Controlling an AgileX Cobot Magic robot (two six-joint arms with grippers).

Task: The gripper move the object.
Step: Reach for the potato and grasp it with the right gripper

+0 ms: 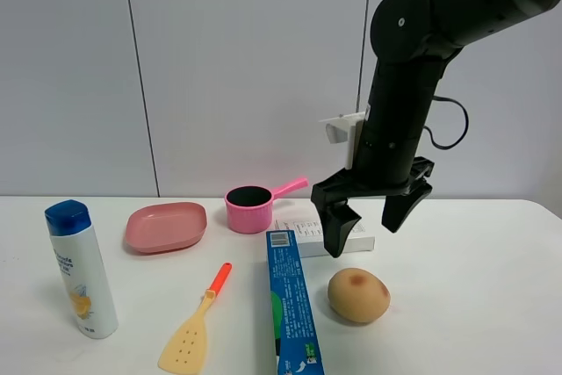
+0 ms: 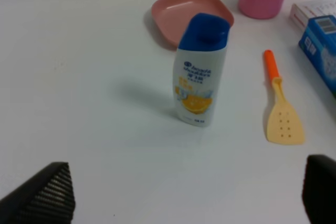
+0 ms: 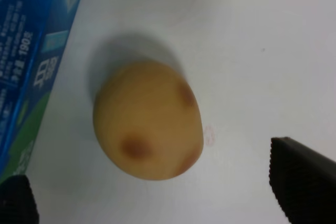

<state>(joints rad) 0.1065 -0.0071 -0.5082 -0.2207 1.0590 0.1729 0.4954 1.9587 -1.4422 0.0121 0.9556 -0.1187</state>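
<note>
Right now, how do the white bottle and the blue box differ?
The white bottle stands upright; the blue box lies flat. The bottle is rounded with a blue cap; the box is long and straight-edged. Both rest on the white table.

The white table point(image 1: 474, 305) under me carries seven things. A shampoo bottle point(image 1: 81, 270) stands upright at my far left. Near the wall sit a pink dish point(image 1: 165, 227), a pink pot point(image 1: 250, 208) and a flat white box point(image 1: 299, 227). Nearer lie a yellow spatula point(image 1: 195, 327), a long blue box point(image 1: 292, 305) and the potato point(image 1: 358, 295), side by side.
</note>
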